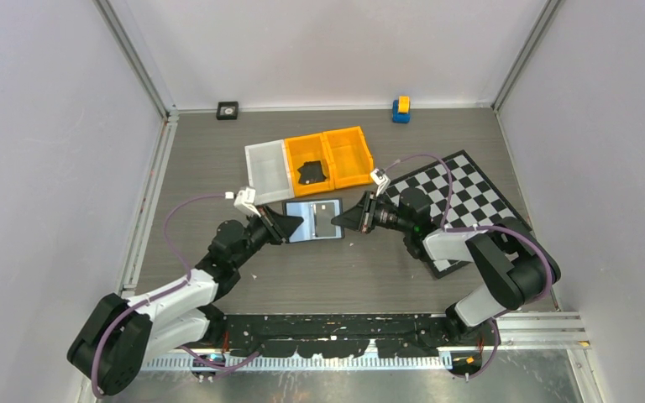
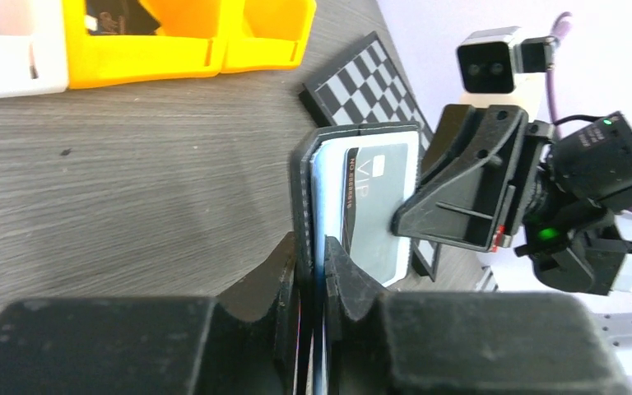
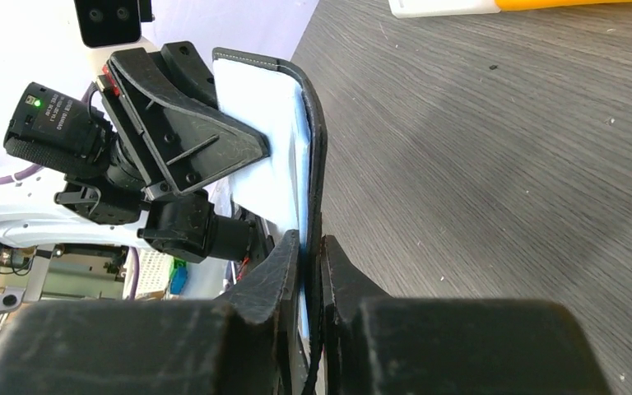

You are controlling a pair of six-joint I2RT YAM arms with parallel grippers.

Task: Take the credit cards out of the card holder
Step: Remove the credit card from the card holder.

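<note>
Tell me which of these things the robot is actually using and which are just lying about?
In the job: card holder, VIP card inside it, left claw and right claw, both clamped on the holder's edges.
Lying about: orange bins (one holds a dark item I cannot identify), white bin, checkerboard, blue-and-yellow block, black square block.

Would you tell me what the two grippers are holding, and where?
Both hold the open card holder: left gripper pinches its left edge, right gripper its right edge.
</note>
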